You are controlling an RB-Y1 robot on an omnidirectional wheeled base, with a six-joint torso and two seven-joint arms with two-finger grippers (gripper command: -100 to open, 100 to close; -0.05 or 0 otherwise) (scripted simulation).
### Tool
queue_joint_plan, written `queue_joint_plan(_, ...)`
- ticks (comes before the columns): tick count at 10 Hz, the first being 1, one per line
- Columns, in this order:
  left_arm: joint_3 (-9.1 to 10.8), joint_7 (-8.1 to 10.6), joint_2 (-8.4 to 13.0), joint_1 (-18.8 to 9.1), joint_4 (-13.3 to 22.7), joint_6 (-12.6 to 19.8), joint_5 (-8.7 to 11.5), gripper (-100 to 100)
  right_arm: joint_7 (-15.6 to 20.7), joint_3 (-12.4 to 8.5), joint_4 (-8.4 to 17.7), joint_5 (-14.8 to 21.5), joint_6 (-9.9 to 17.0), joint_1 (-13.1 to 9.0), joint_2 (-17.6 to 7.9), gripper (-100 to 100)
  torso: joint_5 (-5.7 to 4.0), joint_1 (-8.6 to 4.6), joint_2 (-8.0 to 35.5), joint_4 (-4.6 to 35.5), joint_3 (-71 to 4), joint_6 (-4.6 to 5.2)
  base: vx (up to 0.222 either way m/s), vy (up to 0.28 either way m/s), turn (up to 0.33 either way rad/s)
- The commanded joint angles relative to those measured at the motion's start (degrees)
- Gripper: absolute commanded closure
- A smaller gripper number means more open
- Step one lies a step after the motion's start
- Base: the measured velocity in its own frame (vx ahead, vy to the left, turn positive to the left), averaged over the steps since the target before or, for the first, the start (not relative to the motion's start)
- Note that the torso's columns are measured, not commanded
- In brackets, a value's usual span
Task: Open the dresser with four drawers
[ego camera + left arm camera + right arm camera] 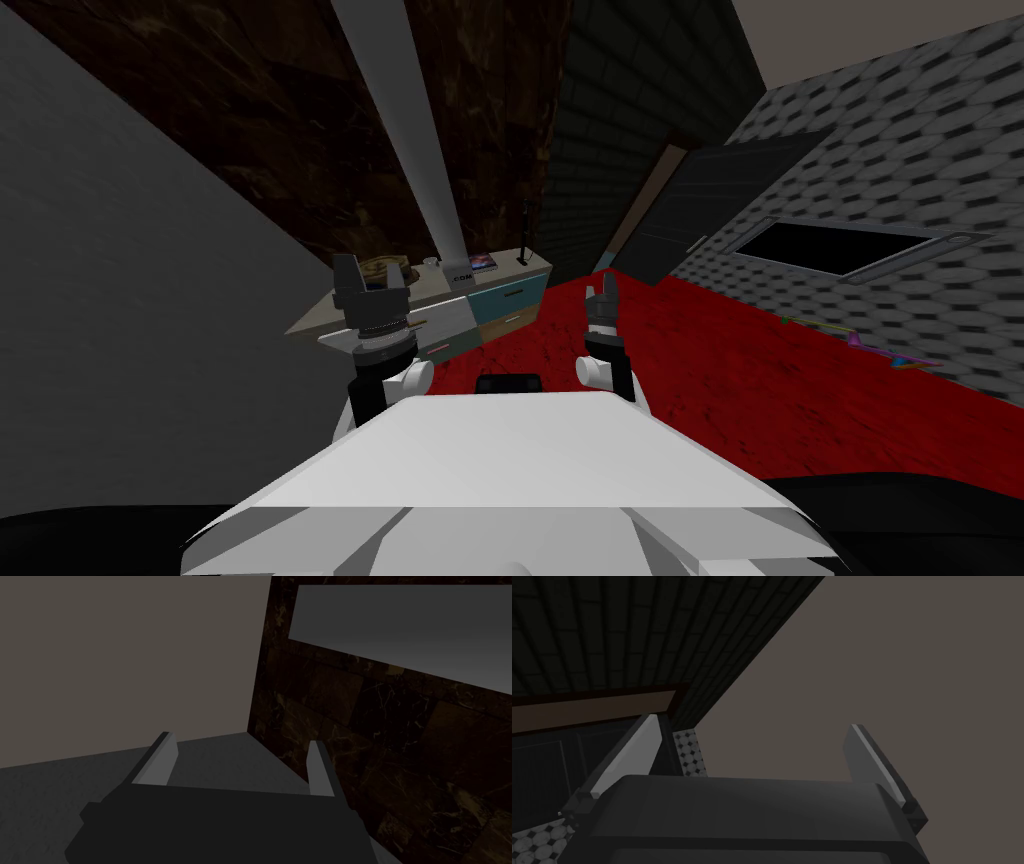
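1. Underfoot, a glossy red floor (760,380) spreads ahead and to the right, up to the walls.
2. A dark brown marble wall (300,130) rises ahead on the left, with a long light grey panel (400,120) running down it. A grey wall of pale hexagon tiles (900,150) closes the right side, and a black area (850,247) sits in a grey frame within it.
3. A dark panelled door (700,210) stands at the far corner, beside the hexagon-tile wall.
4. The task's thing, a low dresser (505,295) with a beige top and white and teal drawer fronts, stands against the marble wall at the foot of the grey panel. It is ahead and to the left, with every visible drawer front flush and well apart from both arms.
5. The left hand (372,285) is raised in front of the dresser's left end in the head view. Its wrist view shows the left hand (240,766) released, fingers spread and grasping nothing.
6. The right hand (603,295) hangs over the red floor, right of the dresser. Its wrist view shows the right hand (752,758) likewise released and empty.
7. A round brown dish (385,268), a flat dark book (483,262) and a thin black upright stick (524,235) sit on the dresser's top.
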Motion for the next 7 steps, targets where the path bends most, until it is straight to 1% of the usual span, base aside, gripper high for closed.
queue_joint_plan(1,0.00,0.00,0.0,0.0,0.0,0.0,0.0,0,0.0,0.0,0.0,0.0,0.0,0.0,0.0,0,0.00,0.00,2.3,2.3,-4.7,0.00,0.000,0.000,0.000)
queue_joint_plan(3,0.00,0.00,0.0,0.0,0.0,0.0,0.0,0,0.0,0.0,0.0,0.0,0.0,0.0,0.0,0,0.00,0.00,10.0,10.1,-20.1,0.00,0.000,0.000,0.000)
queue_joint_plan(7,0.00,0.00,0.0,0.0,0.0,0.0,0.0,0,0.0,0.0,0.0,0.0,0.0,0.0,0.0,0,0.00,0.00,26.9,26.9,-53.8,0.00,0.000,0.000,0.000)
